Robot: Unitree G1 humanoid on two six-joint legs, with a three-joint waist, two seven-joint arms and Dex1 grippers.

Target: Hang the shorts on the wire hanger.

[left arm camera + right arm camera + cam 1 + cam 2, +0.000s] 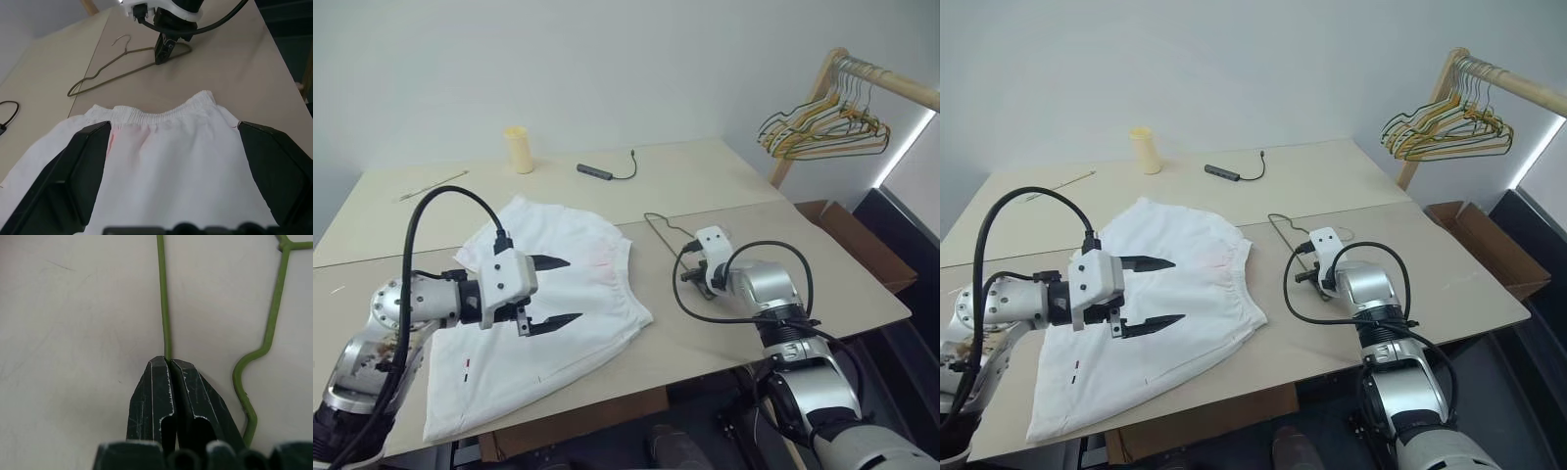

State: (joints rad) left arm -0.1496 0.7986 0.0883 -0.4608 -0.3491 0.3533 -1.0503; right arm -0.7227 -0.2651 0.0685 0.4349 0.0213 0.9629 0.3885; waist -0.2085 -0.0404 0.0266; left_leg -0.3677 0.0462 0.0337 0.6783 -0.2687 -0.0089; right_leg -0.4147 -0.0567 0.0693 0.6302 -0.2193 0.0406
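Note:
The white shorts [558,284] lie flat on the beige table [705,176], with the gathered waistband [161,113] turned toward the right arm. My left gripper [574,289] hovers open over the shorts, its fingers spread wide and nothing between them. The wire hanger [105,73] lies on the table just beyond the waistband, its hook pointing away from the shorts. My right gripper [168,361] is shut on one thin wire [164,293] of the hanger, pressed low at the table top.
A yellow cup [518,149], a dark adapter with a cable [597,172] and a thin stick [431,184] lie at the back of the table. A wooden rack with a bunch of hangers [822,127] stands at the far right, above a cardboard box [857,245].

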